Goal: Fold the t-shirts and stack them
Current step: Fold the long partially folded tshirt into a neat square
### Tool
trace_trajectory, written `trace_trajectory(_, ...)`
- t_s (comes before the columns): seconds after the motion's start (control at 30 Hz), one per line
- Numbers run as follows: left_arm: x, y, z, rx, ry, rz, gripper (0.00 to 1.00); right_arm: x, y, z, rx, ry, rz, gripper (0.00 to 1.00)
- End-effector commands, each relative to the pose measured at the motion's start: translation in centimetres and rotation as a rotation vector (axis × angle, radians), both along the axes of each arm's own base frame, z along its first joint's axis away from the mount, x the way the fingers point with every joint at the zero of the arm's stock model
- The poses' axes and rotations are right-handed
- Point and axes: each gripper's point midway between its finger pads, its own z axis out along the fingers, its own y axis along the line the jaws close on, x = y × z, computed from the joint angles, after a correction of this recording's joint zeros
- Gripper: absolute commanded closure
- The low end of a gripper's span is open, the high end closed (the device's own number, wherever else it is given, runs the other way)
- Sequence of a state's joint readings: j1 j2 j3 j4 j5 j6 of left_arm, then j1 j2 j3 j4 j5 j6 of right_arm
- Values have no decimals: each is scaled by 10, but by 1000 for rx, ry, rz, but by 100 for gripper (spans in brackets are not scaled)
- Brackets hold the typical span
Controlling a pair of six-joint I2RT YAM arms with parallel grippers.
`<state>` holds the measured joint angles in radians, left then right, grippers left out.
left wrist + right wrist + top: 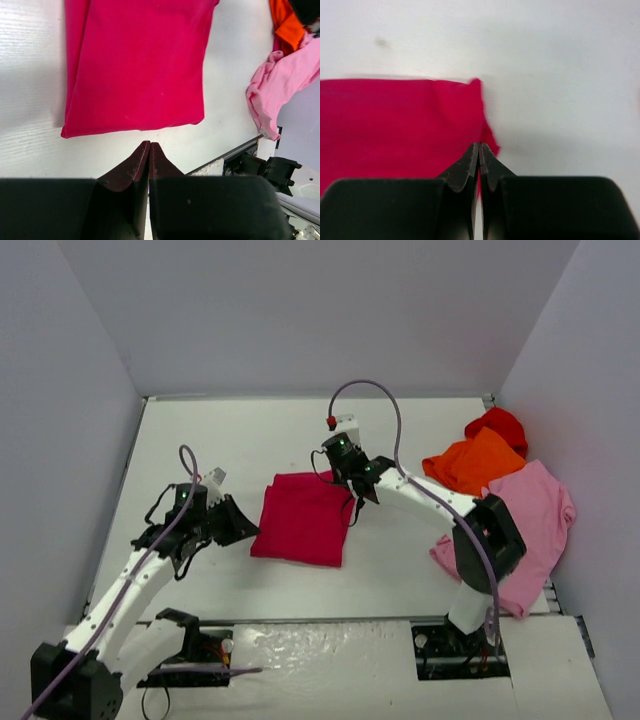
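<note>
**Asker:** Where is the crimson t-shirt (303, 518)?

**Arms:** In the middle of the white counter (240, 440), between my two arms. It lies flat, folded into a rough rectangle. My left wrist camera shows a doubled layer along one long side.

**Asker:** What are your left jaws doing?

**Arms:** They are pressed together with nothing between them. The dark fingertips (137, 165) meet in a point just off the shirt's left edge. A thin strip of bare counter shows between them and the cloth, so they are near it but not touching.

**Asker:** And the right jaws?

**Arms:** Pressed together too. They sit at the shirt's far right corner, where the cloth is rumpled into a small peak. Those fingertips (465, 167) are right over the corner's edge, and a thin red line shows in the slit between them. I cannot tell whether any cloth is caught there or only lies underneath.

**Asker:** Where are the other shirts?

**Arms:** Heaped on the right side of the counter, well apart from the crimson one. The bright red t-shirt (497, 425) is farthest back, against the wall. The orange t-shirt (475, 462) lies just in front of it, touching it. The light pink t-shirt (540, 505) is spread out nearest me, and its far edge overlaps the orange one. From above, my right arm's elbow crosses in front of the pink cloth.
</note>
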<state>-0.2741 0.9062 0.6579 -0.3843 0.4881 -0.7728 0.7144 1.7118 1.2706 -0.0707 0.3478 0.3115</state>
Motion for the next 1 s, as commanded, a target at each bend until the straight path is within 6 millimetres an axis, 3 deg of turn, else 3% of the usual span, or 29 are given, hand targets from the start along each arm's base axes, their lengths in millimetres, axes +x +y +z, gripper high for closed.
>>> trace_trajectory(0.0, 4, 0, 42, -36, -140, 8, 87, -3, 54, 36, 261, -25, 118, 100)
trace_trajectory(0.07, -4, 5, 46, -26, -152, 21, 61, -4, 63, 6, 263, 41, 133, 100)
trace_trajectory(0.17, -20, 13, 49, -6, -149, 34, 39, -7, 69, -57, 212, 160, 128, 100)
trace_trajectory(0.3, -36, 21, 52, -8, -157, 61, 28, -16, 75, -101, 188, 239, 129, 100)
trace_trajectory(0.37, -48, 24, 57, -32, -186, 79, 27, -20, 73, -125, 168, 279, 123, 100)
trace_trajectory(0.5, -64, 32, 60, -48, -211, 119, 25, -31, 73, -153, 136, 333, 130, 100)
trace_trajectory(0.63, -81, 40, 60, -48, -217, 141, 25, -44, 77, -164, 112, 354, 147, 100)
trace_trajectory(0.83, -94, 46, 43, -44, -197, 162, 24, -56, 83, -157, 70, 310, 155, 100)
trace_trajectory(0.9, -92, 45, 42, -46, -197, 159, 24, -56, 80, -153, 55, 282, 135, 100)
trace_trajectory(0.97, -88, 45, 48, -40, -217, 157, 24, -56, 80, -133, 31, 207, 129, 99)
